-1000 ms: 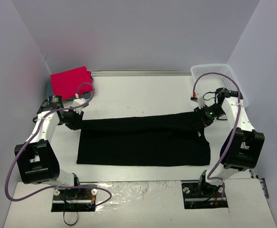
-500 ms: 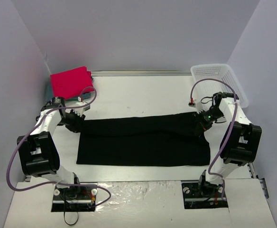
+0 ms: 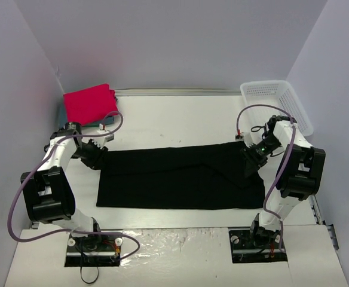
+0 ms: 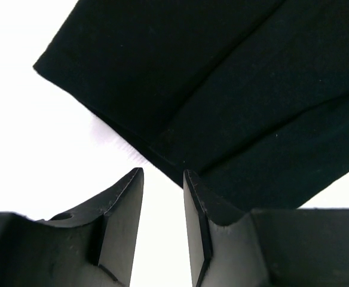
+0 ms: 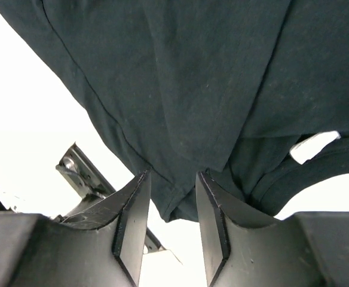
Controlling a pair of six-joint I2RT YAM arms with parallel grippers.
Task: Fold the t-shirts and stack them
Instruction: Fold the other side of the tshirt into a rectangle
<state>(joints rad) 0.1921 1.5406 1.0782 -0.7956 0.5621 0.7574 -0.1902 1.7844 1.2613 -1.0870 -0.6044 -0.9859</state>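
The black t-shirt (image 3: 180, 176) lies flat across the middle of the table, folded into a wide band. My left gripper (image 3: 95, 156) sits low at its far left corner. In the left wrist view that gripper (image 4: 162, 173) is open over bare table, with the shirt's corner (image 4: 180, 89) just ahead of the tips. My right gripper (image 3: 250, 160) sits at the shirt's far right corner. It (image 5: 173, 174) is open too, with a loose hem corner of the shirt (image 5: 186, 89) lying unpinched in the gap. The red-pink t-shirt (image 3: 89, 103) lies folded at the back left.
A white mesh basket (image 3: 276, 98) stands at the back right corner. Purple cables loop off both arms. A metal rail (image 3: 174, 92) runs along the table's back edge, and grey walls close in on three sides.
Both grippers have gone from shut to open and let go of the black shirt's far edge. The fold now lies flat, and both wrists have drawn slightly inward.
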